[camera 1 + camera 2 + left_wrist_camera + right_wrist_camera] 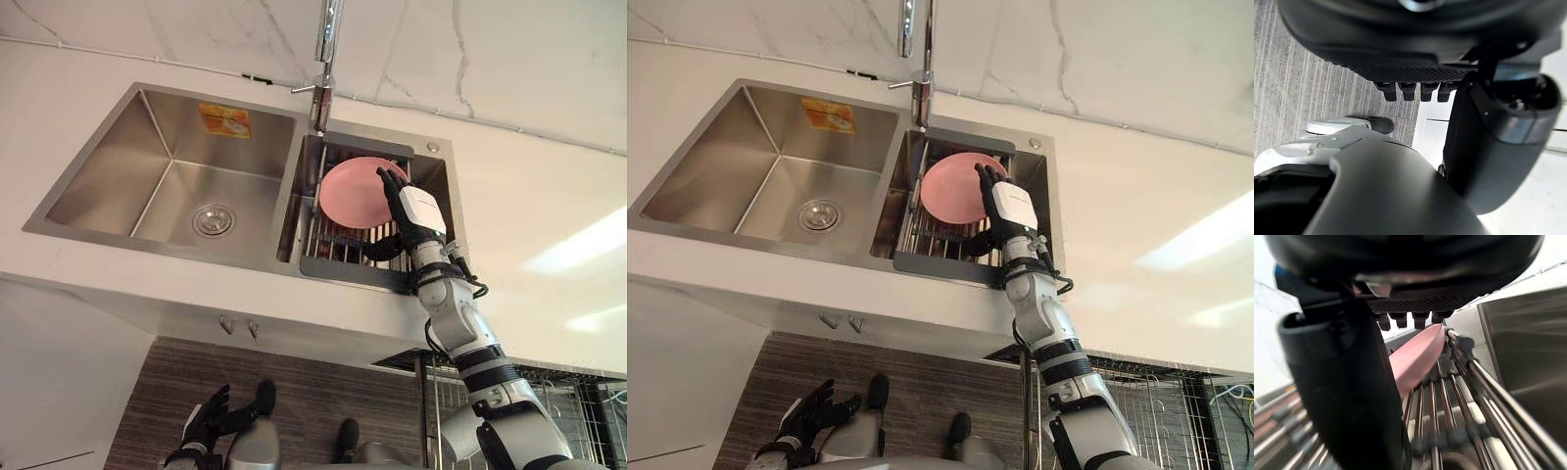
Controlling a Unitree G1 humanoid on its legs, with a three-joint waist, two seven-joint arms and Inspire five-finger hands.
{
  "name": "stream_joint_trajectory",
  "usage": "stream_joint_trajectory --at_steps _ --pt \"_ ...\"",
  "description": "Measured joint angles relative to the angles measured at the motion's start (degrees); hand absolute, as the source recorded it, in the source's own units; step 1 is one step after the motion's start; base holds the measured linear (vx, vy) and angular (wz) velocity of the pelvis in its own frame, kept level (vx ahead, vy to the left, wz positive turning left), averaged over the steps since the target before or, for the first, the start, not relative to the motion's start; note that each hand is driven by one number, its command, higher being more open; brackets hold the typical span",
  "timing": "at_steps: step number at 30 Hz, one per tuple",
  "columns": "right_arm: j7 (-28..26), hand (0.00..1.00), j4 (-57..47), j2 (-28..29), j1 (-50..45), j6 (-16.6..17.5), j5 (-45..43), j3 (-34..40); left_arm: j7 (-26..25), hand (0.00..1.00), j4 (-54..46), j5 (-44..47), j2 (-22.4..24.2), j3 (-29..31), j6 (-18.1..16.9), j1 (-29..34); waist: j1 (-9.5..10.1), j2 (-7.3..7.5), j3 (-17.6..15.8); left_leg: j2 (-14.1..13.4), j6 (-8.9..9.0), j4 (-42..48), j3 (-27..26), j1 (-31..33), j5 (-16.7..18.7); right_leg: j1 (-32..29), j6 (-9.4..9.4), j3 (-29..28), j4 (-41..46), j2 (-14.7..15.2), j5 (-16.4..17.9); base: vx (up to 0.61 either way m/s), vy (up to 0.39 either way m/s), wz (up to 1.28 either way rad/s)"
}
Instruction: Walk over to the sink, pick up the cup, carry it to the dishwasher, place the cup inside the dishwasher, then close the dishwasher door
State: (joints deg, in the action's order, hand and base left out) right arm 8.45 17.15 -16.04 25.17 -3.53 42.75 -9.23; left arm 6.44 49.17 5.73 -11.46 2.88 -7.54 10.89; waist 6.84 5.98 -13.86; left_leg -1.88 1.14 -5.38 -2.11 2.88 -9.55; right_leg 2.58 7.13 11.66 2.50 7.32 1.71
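Note:
A pink plate (355,193) stands tilted on edge in the wire dish rack (343,257) that fills the sink's right basin. No cup can be made out there. My right hand (416,211) reaches over the rack's front edge. Its straight fingers lie against the plate's right side, and the thumb points down toward the rack. In the right wrist view the plate (1415,357) runs between the thumb (1347,382) and the fingertips, with nothing clasped. My left hand (201,421) hangs low by the floor, fingers relaxed and holding nothing.
The steel left basin (176,186) has a drain and an orange label on its back wall. A tall faucet (325,59) rises behind the divider. White countertop (529,196) surrounds the sink. A wire rack (578,411) sticks out below the counter at lower right, over wood-grain floor (323,392).

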Motion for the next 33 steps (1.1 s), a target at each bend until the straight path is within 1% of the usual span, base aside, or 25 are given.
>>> stream_joint_trajectory --at_steps 2,4,7,8,11,12,13,17,23,25,27,30,33 --pt "0.1 1.0 0.0 0.0 0.0 0.0 0.2 0.0 0.0 1.0 0.0 0.0 -0.1 0.0 0.2 0.0 -0.12 0.02 0.0 -0.1 -0.11 0.0 0.0 -0.1 0.1 0.0 0.88 -0.3 0.1 -0.1 -0.7 0.02 0.008 0.0" --pt "0.4 1.0 0.3 0.0 0.0 -0.1 0.2 0.0 0.0 1.0 0.0 0.0 -0.1 0.0 0.3 0.0 -0.17 0.02 0.0 -0.2 -0.16 0.0 -0.1 -0.2 0.2 0.0 1.08 -0.5 0.1 -0.1 -1.3 0.0 0.0 0.0" --pt "1.5 1.0 0.5 0.2 0.0 -0.1 0.2 0.0 0.0 1.0 0.0 0.0 -0.1 0.0 0.4 0.0 -0.04 0.02 0.0 -0.2 -0.03 0.0 -0.1 -0.1 0.5 0.0 0.78 -0.6 0.1 -0.1 -1.6 -0.05 0.008 0.0" --pt "1.9 1.0 0.5 0.3 0.1 -0.1 0.2 0.0 0.0 1.0 0.0 0.0 0.0 0.0 0.4 0.0 -0.03 0.01 0.0 -0.2 -0.4 0.0 0.0 -0.1 0.8 0.0 0.7 -0.6 0.1 -0.2 -1.6 -0.05 0.0 0.01" --pt "2.1 1.0 0.5 0.3 0.2 -0.1 0.2 0.0 0.0 1.0 -0.1 0.0 0.0 0.0 0.4 0.0 -0.04 0.01 0.0 -0.3 -0.45 0.0 0.0 0.0 0.8 0.0 0.57 -0.5 0.0 -0.3 -1.5 -0.06 -0.007 0.02" --pt "2.1 1.0 0.5 0.3 0.2 -0.1 0.2 0.1 0.0 1.0 -0.1 0.0 0.0 0.0 0.4 0.0 -0.03 0.01 0.0 -0.2 -0.45 0.0 -0.1 0.0 0.8 0.0 0.37 -0.5 -0.1 -0.2 -1.3 -0.07 -0.008 0.0" --pt "2.1 1.0 0.5 0.3 0.2 -0.1 0.2 0.1 0.1 1.0 -0.2 0.0 -0.1 0.0 0.4 0.0 0.02 0.14 -0.1 0.1 -0.45 0.0 -0.2 0.1 0.8 0.0 -0.02 -0.6 -0.3 0.1 -0.2 -0.04 -0.011 0.01" --pt "1.7 1.0 0.5 0.2 0.2 -0.1 0.1 0.5 0.1 1.0 -0.4 0.0 -0.1 0.1 0.4 0.0 0.03 0.19 -0.1 0.0 -0.49 0.0 -0.2 0.6 0.8 -0.5 0.17 -0.6 -0.5 0.2 0.2 -0.04 -0.003 0.01" --pt "-0.4 1.0 0.5 0.2 0.3 -0.1 0.0 0.5 0.4 1.0 -1.3 0.0 -0.1 0.1 0.8 0.0 0.15 0.32 -0.2 0.7 -1.06 0.0 -0.8 0.8 0.0 -0.5 0.79 -0.9 -0.7 0.8 0.0 0.05 0.004 -0.01" --pt "-0.5 1.0 0.5 0.1 1.0 -0.1 0.0 0.9 0.5 1.0 -1.3 0.0 -0.2 0.0 0.9 0.0 0.09 0.49 -0.3 1.0 -0.91 0.0 -1.1 0.8 -0.1 -0.5 0.95 -1.1 -0.6 1.1 -0.4 0.08 0.004 -0.02" --pt "-0.5 1.0 0.5 0.0 1.4 -0.1 0.1 1.9 0.5 1.0 -1.3 0.0 -0.3 0.0 0.9 0.0 0.14 0.53 -0.3 1.1 -1.1 0.0 -1.1 0.7 0.1 -0.5 1.91 -1.4 -0.5 1.2 -1.2 0.07 0.009 0.03" --pt "-0.5 1.0 0.5 -0.1 1.4 -0.1 0.1 2.2 0.5 1.0 -1.3 0.0 -0.3 0.0 1.0 0.0 0.18 0.53 -0.3 0.6 -1.12 0.0 -1.0 0.4 0.4 -0.5 2.05 -1.7 -0.3 0.8 -2.5 0.06 0.007 0.01" --pt "-0.5 1.0 0.5 -0.1 1.4 -0.1 0.1 2.2 0.5 1.0 -1.3 0.0 -0.3 0.0 1.0 0.0 0.11 0.52 -0.3 0.3 -0.99 0.0 -0.8 0.3 0.6 -0.6 1.79 -1.8 0.3 0.4 -3.2 0.0 0.0 0.0"
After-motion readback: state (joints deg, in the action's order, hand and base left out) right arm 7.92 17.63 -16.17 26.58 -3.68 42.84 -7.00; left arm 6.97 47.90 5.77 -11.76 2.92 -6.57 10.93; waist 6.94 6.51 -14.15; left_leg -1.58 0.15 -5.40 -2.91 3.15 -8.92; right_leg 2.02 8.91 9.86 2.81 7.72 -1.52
